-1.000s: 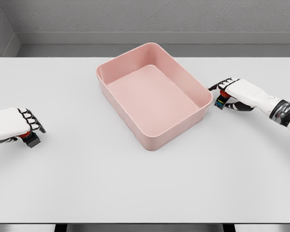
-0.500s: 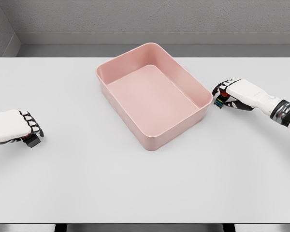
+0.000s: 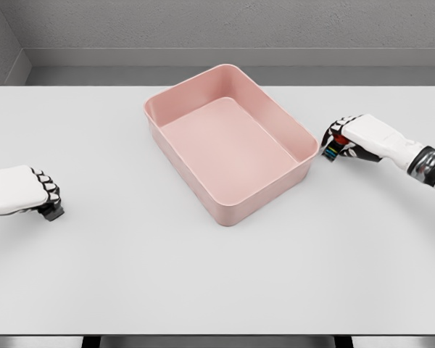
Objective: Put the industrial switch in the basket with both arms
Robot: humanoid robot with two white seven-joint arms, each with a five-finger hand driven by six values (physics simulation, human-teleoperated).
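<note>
The industrial switch (image 3: 334,148) sits under the curled fingers of the right hand (image 3: 355,139), which closes around it on the table (image 3: 217,275) just beside the basket's right corner; only its dark body with a red top and small coloured marks shows past the fingertips (the rest is hidden by the palm). A second dark switch-like piece (image 3: 53,212) peeks out beneath the left hand (image 3: 18,192), whose fingers are wrapped over it near the table's left edge, well apart from the basket; little of it shows, so its details cannot be told. Between the two hands stands the pink basket (image 3: 203,190), a rectangular tub turned at an angle on the white table; its inside is bare, showing only its smooth pink floor and walls. The right hand's fingertips are near the basket's outer wall; whether they touch it cannot be told. Behind the table runs a grey wall (image 3: 217,25).
</note>
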